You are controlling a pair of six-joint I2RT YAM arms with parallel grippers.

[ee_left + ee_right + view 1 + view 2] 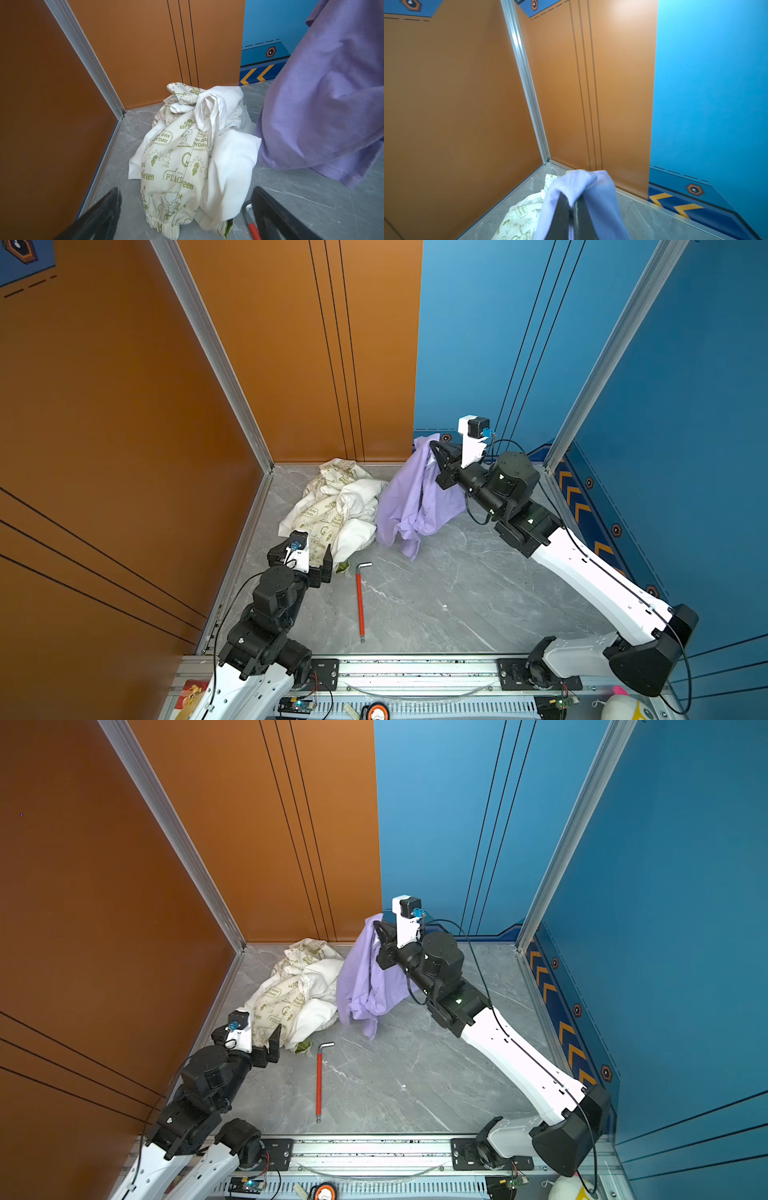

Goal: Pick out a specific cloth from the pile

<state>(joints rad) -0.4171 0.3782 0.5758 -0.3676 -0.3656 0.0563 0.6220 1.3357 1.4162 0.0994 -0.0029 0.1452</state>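
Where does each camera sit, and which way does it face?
Both top views: above the near rail, looking down at the table; left arm, right arm, lavender cloth and pile show.
Left wrist: on the left arm, facing the pile; open left claw frames it.
Right wrist: on the right arm, facing the orange corner; right claw shut on the lavender cloth.
Shared: all show lavender cloth and pile.

2 top views overhead, left wrist close on pile

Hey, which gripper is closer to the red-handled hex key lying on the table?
Left. The left gripper hangs open just beside the hex key's bent end, at the pile's near edge. The right gripper is raised farther back, shut on the lavender cloth.
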